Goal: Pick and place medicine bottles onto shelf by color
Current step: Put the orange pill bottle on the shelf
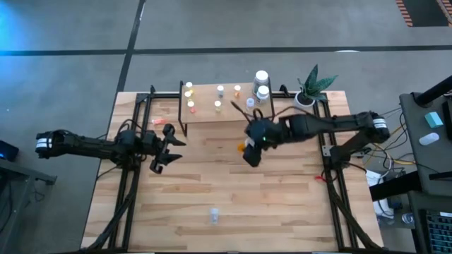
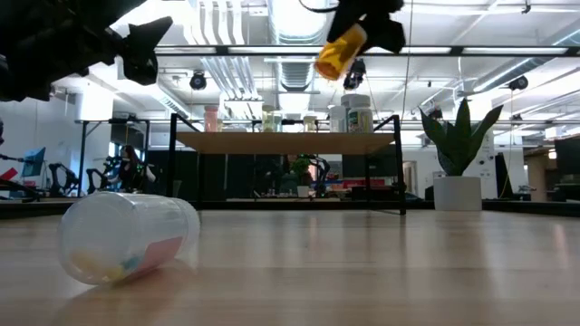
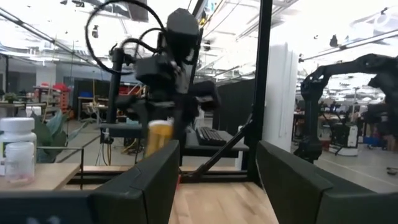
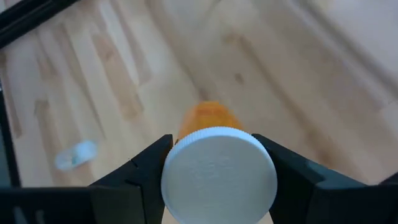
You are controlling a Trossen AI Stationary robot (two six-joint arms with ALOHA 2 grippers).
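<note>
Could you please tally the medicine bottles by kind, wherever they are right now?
Large white-capped bottles on the light-wood shelf: 2
Small bottles on the shelf: about 6
Orange white-capped bottle in the right pincer: 1
Clear bottle lying on the wood-plank table: 1
Total: about 10

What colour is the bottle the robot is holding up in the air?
The bottle in the right gripper is orange with a white cap, clearest in the right wrist view.

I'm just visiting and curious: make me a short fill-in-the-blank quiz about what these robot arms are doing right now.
1. The right gripper is shut on an ____ bottle with a white cap.
2. The left gripper holds ____.
3. The clear bottle on the table is lying on its ____.

Missing words: orange; nothing; side
</note>
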